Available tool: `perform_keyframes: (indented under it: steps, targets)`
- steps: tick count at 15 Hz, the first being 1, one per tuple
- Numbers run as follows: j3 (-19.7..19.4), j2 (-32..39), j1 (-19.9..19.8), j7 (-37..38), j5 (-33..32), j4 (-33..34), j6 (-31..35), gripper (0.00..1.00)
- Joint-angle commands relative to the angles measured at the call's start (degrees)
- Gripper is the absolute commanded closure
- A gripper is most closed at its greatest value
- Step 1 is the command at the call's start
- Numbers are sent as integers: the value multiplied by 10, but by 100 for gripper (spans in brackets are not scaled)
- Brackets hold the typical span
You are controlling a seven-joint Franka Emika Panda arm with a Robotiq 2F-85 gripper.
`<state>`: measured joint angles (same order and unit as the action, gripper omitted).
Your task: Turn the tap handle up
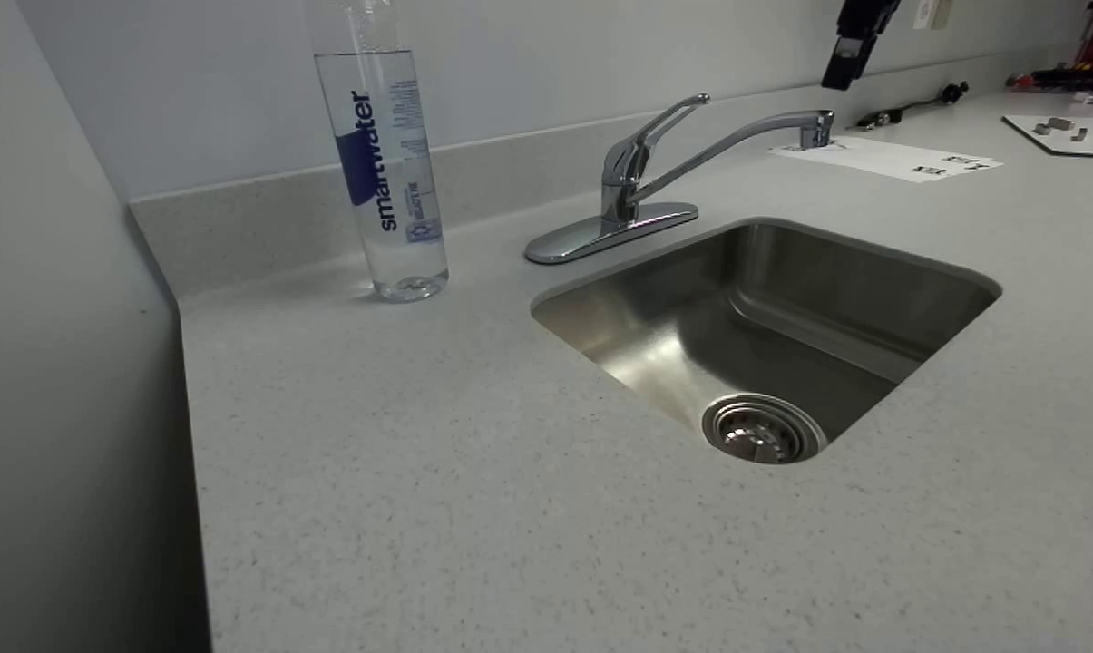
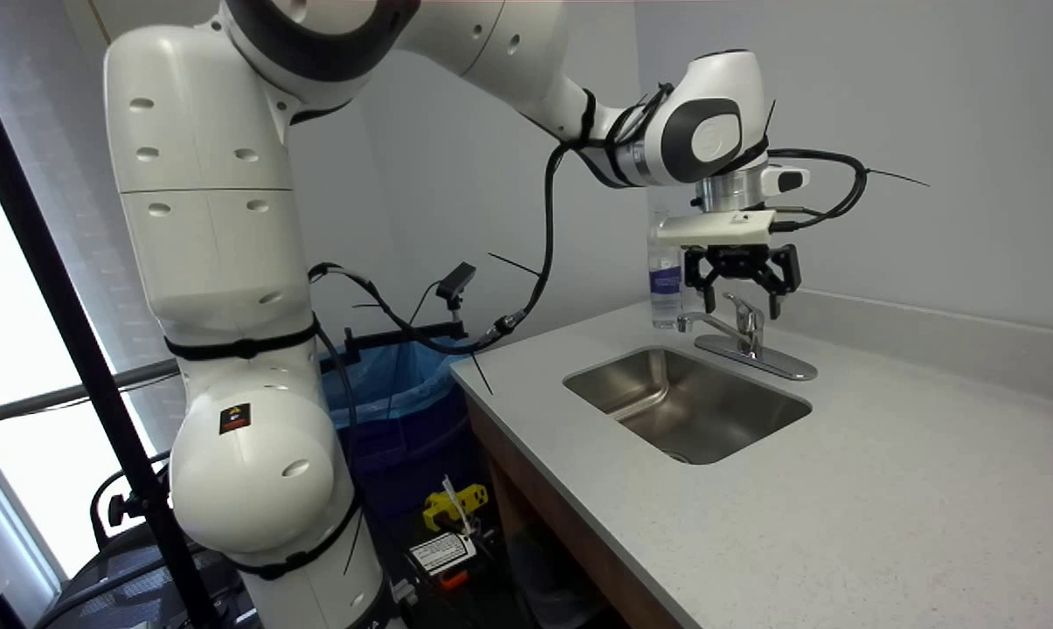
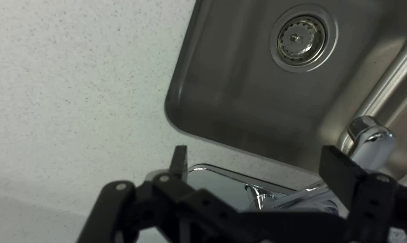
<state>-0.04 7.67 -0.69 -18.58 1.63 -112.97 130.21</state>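
The tap handle [image 1: 651, 133] is a short chrome lever on top of the faucet's round base, slanting upward in both exterior views [image 2: 750, 318]. The long chrome spout [image 1: 747, 130] reaches out beneath it, over the sink. My gripper [image 2: 743, 303] is open and empty, pointing down above the faucet. A black finger [image 1: 850, 62] shows at the top in an exterior view, apart from the handle. In the wrist view the gripper's fingers [image 3: 255, 157] are wide apart. The spout [image 3: 372, 148] runs behind one finger there, and the handle [image 3: 316, 205] is partly hidden by the gripper body.
The steel sink [image 1: 873, 308] lies in front of the faucet's chrome base plate [image 1: 582, 238]. A tall water bottle [image 1: 387, 172] stands beside the faucet near the wall. A backsplash [image 2: 954, 341] runs behind it. White paper [image 1: 900, 159] lies on the counter.
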Motion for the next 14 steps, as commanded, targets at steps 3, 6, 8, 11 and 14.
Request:
perform_keyframes:
  steps: [3,6,8,11,14]
  targets:
    - [14,59,1,37,9,75,5,0]
    - [17,80,2,48,3,96,3,0]
    - [19,91,2,53,1,107,1,0]
    - [22,106,3,55,-2,123,-2,0]
    - [25,119,5,58,-3,138,0,0]
